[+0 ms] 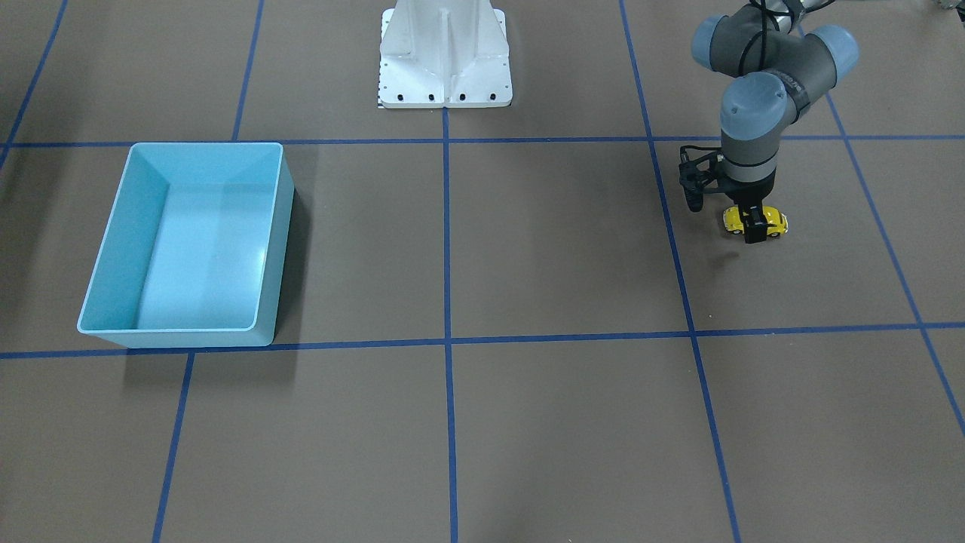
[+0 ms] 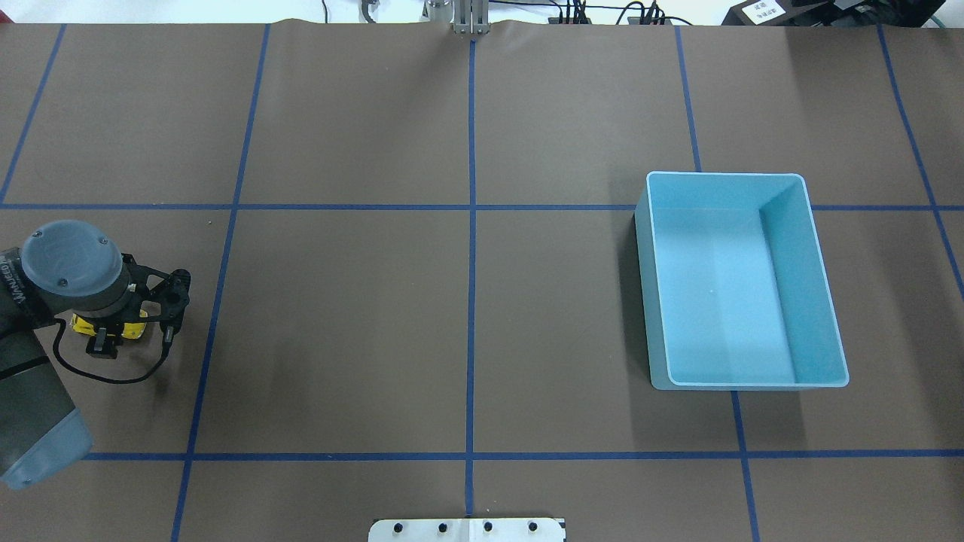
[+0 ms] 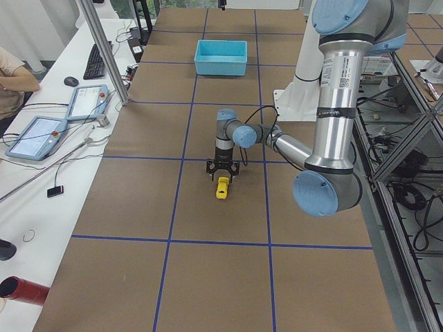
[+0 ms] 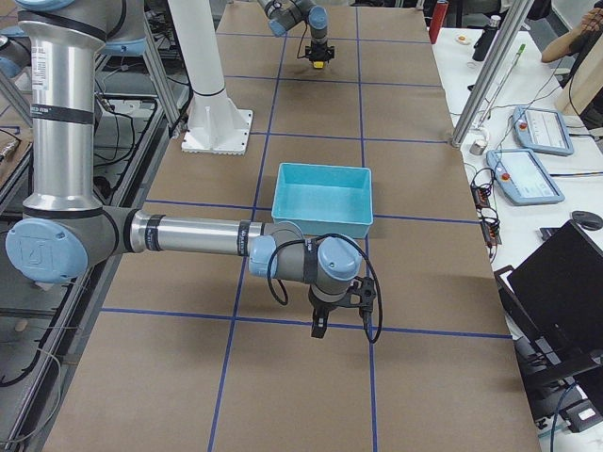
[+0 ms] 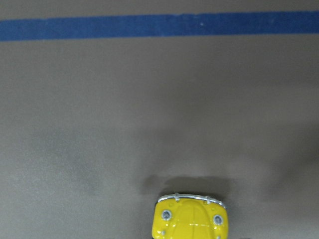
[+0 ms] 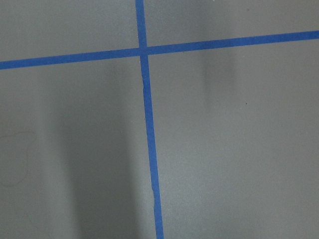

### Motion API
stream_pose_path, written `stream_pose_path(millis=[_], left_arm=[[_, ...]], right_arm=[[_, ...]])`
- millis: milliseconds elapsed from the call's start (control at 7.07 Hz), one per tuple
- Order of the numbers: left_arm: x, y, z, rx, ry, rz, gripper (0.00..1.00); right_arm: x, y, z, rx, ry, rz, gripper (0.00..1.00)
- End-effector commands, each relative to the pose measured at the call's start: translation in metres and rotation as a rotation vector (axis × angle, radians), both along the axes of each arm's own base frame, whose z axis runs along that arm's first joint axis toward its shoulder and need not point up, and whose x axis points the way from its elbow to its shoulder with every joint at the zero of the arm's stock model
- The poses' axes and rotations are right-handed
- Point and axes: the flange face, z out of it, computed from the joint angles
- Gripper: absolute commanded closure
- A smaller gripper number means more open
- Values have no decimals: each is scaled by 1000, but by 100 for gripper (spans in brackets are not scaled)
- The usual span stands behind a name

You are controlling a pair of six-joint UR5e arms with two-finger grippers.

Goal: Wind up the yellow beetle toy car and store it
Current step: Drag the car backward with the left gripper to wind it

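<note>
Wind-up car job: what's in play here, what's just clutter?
In play: small glossy yellow beetle toy car; left tool open astride it; light blue rectangular plastic bin.
Clutter: white metal robot pedestal; grey touchscreen pendants; black keyboard; red cylinder.

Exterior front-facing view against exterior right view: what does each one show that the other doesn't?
Only front-facing: a close look at the left claw, set astride the yellow beetle toy car. Only exterior right: the right arm, with the right claw hanging over the table near a blue tape line, and the operators' tablets. Both: the blue bin, the white base, the left arm and the car.
</note>
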Motion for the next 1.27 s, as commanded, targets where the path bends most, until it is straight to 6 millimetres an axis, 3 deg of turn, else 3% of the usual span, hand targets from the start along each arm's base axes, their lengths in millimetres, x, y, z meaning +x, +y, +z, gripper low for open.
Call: stream_pose_path(millis=[0,141,283,707,990,1131], left_arm=[[6,1,7,-30,21,17,18],[5,1,6,-32,29,21,42],[6,1,3,-30,34,22,74],[8,3,-14,-34,99,32,100],[7,8,-58,-5,173,17,100],[16,3,-73,-1,202,-5,100]], right_arm=[[1,-1,-2,5,8,0,1],[0,-2,-3,7,6,1,1],[-1,-8,-8,21,2,-2,1],[0,-12,-17,36,7,7,1],[1,-3,-9,15,5,9,1],[1,-4,-10,21,6,8,1]])
